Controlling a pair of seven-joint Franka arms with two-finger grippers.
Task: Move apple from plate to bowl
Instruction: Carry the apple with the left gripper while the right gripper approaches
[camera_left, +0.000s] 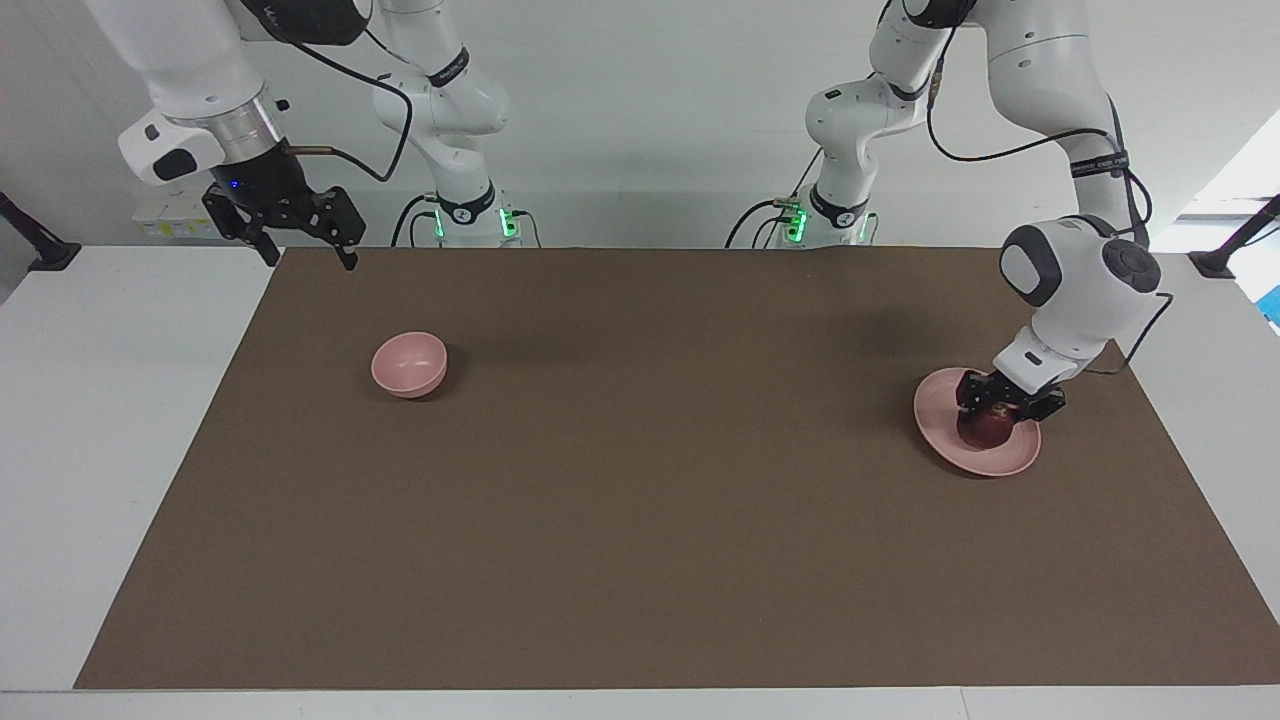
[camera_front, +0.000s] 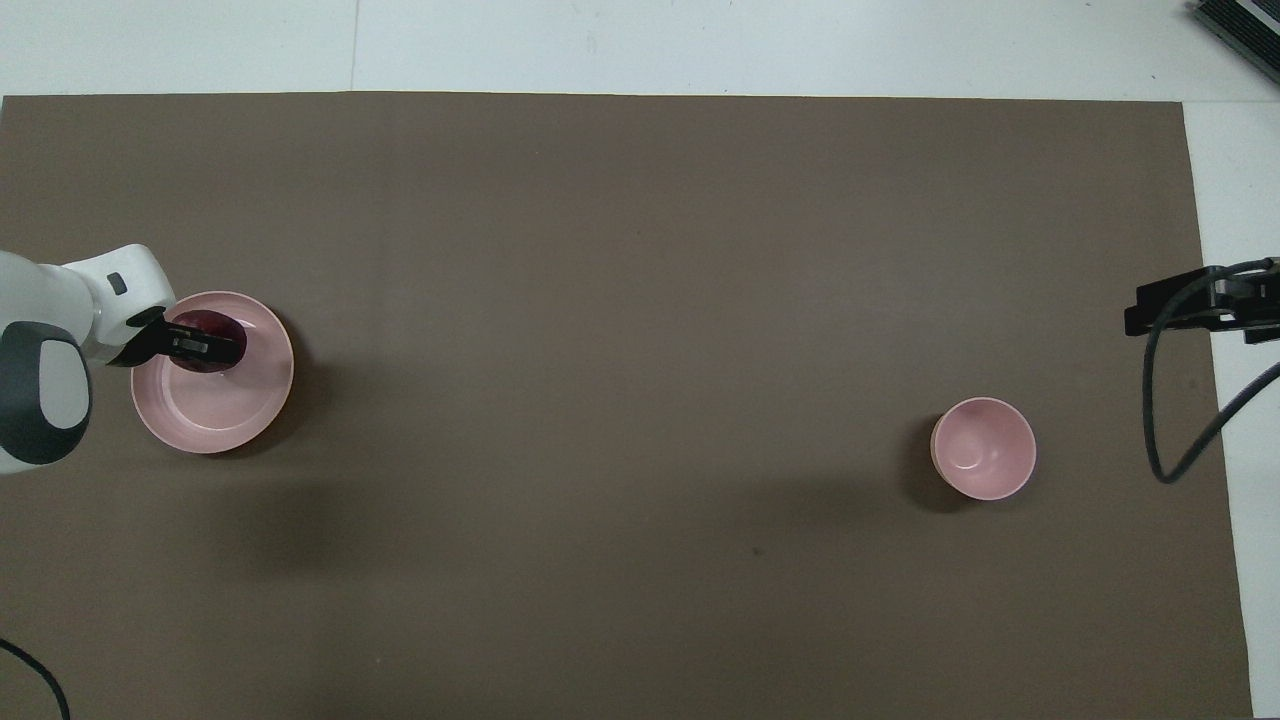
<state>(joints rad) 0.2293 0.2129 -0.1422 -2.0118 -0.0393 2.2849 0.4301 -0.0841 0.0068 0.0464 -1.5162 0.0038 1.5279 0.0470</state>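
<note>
apple (camera_left: 986, 428) on plate (camera_left: 945, 437), left arm's end | bowl (camera_left: 409, 364), right arm's end, well apart
</note>
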